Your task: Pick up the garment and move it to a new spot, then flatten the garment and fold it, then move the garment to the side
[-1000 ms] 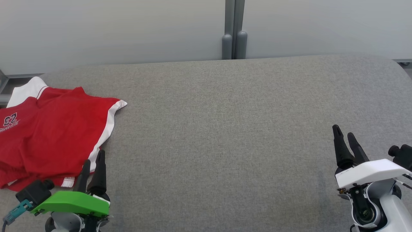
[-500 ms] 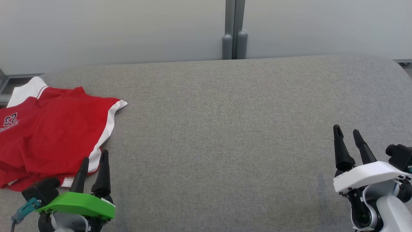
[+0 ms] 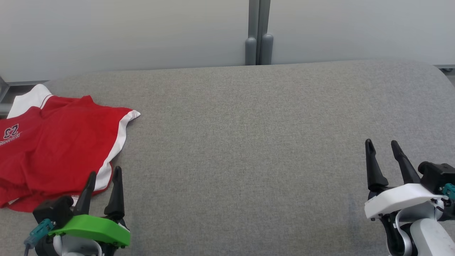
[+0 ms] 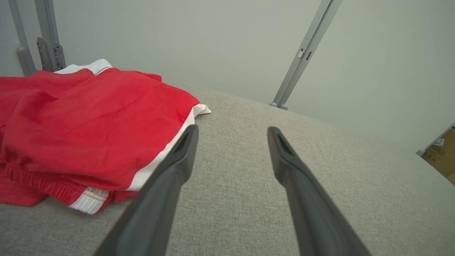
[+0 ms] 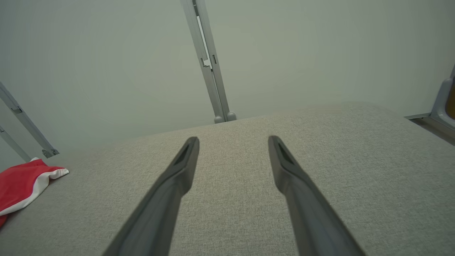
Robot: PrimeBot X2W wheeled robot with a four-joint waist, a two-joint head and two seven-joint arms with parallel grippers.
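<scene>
Red fabric garment (image 3: 60, 149) with white side stripes lies rumpled at nine o'clock on the surface, its left part running off the head view's edge. Printed on it is a dark, white-edged "23" (image 3: 11, 131) (upside down from the head camera), and the tiny lettering by it is too small to read. Left gripper (image 3: 105, 171), green-capped, sits at seven o'clock, fingers spread and empty, tips right by the garment's near edge. Right gripper (image 3: 381, 142), white-capped, is at four o'clock, fingers parted too, holding nothing, well apart from the cloth. Underneath is a broad grey woven-fabric table (image 3: 249, 142) with rounded far corners. Behind it at twelve o'clock, pale grey wall panels (image 3: 124, 32) meet at a grey metal post (image 3: 258, 32).
</scene>
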